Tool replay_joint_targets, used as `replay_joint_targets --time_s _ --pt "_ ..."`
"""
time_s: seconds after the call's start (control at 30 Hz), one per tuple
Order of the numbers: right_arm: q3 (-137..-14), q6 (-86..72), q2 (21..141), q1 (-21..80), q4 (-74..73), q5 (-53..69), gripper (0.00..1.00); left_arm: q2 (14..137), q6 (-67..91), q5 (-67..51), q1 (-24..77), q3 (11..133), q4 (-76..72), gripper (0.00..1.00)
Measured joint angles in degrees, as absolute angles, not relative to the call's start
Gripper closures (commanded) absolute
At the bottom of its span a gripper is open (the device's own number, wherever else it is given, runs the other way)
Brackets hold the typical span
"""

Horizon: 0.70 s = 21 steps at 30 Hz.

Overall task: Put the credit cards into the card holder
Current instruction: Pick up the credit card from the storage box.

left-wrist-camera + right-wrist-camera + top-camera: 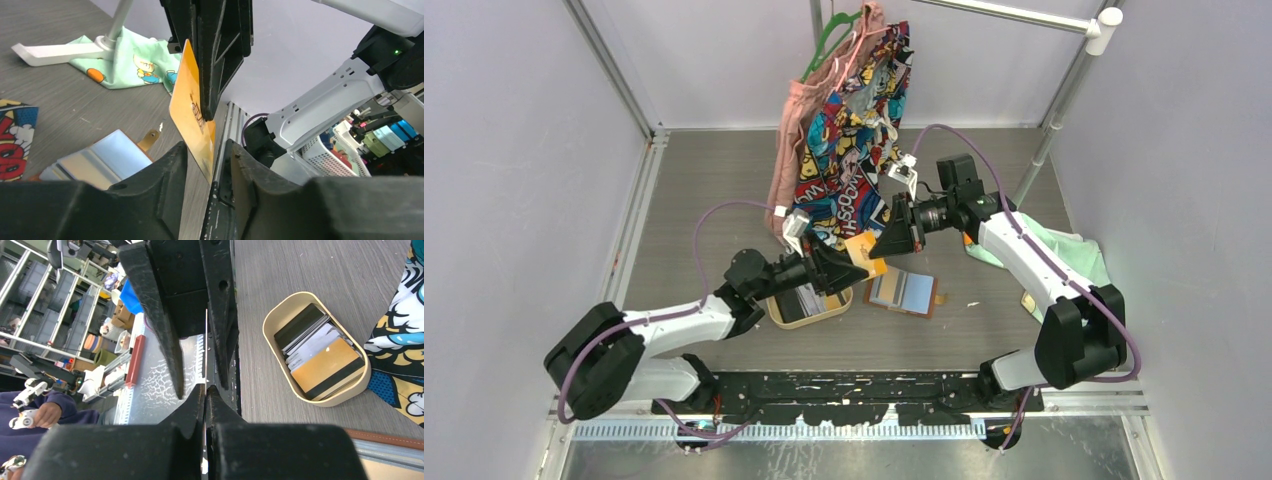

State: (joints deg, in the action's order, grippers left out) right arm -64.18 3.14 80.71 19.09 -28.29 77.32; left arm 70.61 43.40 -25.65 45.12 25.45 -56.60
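My right gripper (205, 390) is shut on a yellow credit card (192, 117) and holds it edge-on above the table. The card's free end sits between the jaws of my left gripper (207, 150), which stand apart with a gap on each side. In the top view both grippers (849, 268) (886, 240) meet at this card (865, 255). The card holder (904, 290) lies opened flat on the table just below them, also seen in the left wrist view (100, 160). Several more credit cards (320, 355), black, striped and yellow, lie in an oval wooden tray (280, 315).
The tray (774, 312) sits under my left arm. A comic-print cloth (854, 130) hangs from a pink hanger at the back and drapes onto the table. A green cloth (1064, 255) lies at the right by a white rack foot (55, 52).
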Motion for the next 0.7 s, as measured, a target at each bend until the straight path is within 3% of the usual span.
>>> replay_joint_targets --time_s 0.07,0.13,0.23,0.3,0.4,0.53,0.7 --pt "-64.1 2.8 80.7 19.0 -28.1 77.8 0.99 72.2 43.8 -26.2 45.4 26.3 -57.7 0.99" --pt "-64.1 2.6 80.7 19.0 -28.0 78.4 0.95 73.1 44.1 -26.6 45.4 27.2 -58.2 1.00" --pt "-64.0 2.7 80.5 18.9 -27.7 78.5 0.70 74.1 44.1 -27.8 45.2 27.8 -58.0 1.00" --pt "-64.0 3.1 80.2 18.6 -28.3 78.1 0.61 74.1 43.1 -29.2 45.3 28.9 -56.0 1.00" --pt "-64.7 8.1 79.9 17.7 -32.9 76.3 0.59 74.1 40.9 -32.9 45.3 31.1 -51.0 1.00" --pt "-65.8 14.4 79.0 17.5 -39.4 73.5 0.68 73.7 37.0 -36.9 45.2 33.5 -43.7 1.00" --pt "-66.7 19.9 78.0 17.5 -44.9 72.0 0.71 73.4 32.2 -40.3 45.2 37.1 -34.1 1.00"
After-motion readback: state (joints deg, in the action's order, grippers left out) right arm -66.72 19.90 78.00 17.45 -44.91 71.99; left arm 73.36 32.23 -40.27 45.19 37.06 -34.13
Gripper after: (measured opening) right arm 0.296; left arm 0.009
